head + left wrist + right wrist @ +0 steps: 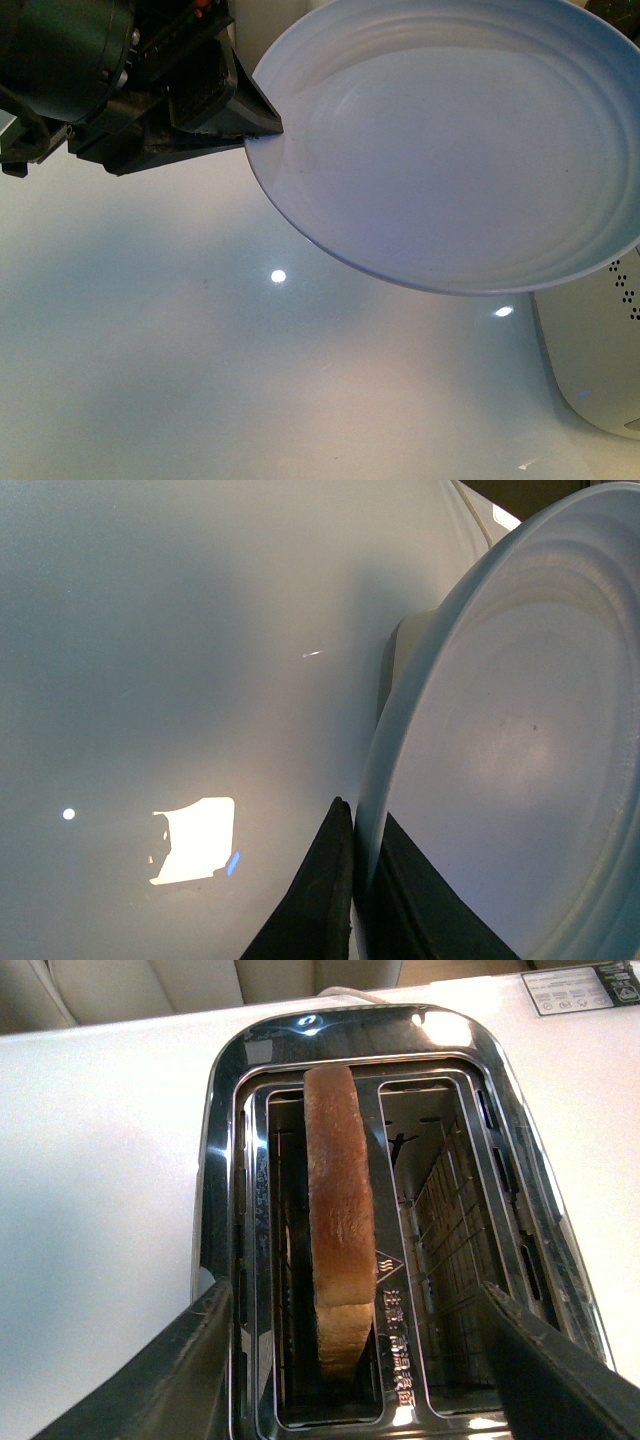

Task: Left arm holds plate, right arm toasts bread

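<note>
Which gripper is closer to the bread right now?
Right. The right gripper hangs open over the toaster, straddling the bread standing in its slot. The left gripper is clamped on the plate rim, with no bread in its view.

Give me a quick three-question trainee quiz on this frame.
1. True or false: the left end effector is open, clear of the plate.
2. Where is the bread? A) on the plate B) standing in one toaster slot C) lying beside the toaster
3. Fill in: the right end effector over the toaster is ____ (open/shut).
Key: 1 false, it is shut on the plate's rim; 2 B; 3 open.
</note>
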